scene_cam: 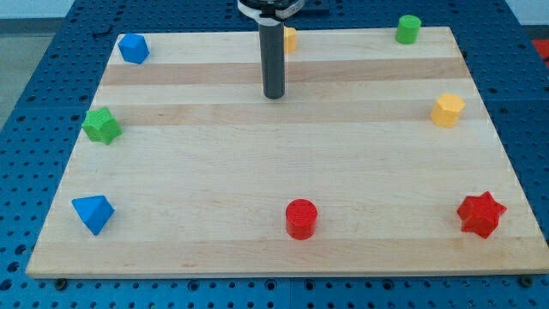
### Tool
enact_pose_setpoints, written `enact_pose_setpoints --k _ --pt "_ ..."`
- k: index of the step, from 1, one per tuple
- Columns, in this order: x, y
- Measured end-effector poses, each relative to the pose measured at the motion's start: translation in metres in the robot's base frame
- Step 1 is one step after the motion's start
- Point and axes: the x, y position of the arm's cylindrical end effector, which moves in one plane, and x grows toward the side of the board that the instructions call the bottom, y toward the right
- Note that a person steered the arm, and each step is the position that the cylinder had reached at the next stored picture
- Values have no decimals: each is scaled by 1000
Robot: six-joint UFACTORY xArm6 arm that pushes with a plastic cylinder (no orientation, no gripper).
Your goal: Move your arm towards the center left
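Note:
My tip [274, 95] rests on the wooden board [257, 163] at the top middle, touching no block. A partly hidden yellow block [290, 39] sits just behind the rod, toward the view's top. A green star block [102, 126] lies at the left edge, far to the left of my tip. A blue block [133, 48] sits in the top left corner.
A blue block [93, 213] lies at the bottom left, a red cylinder [301, 218] at the bottom middle, a red star [480, 214] at the bottom right. A yellow hexagonal block [447, 110] is at the right, a green cylinder [408, 29] at the top right.

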Motion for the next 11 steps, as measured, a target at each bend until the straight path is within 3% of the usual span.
enact_pose_setpoints --k 4,5,8,10,11 --pt "14 -2" --pt "58 -21" --pt "75 -93" --pt "132 -172" --pt "137 -192"
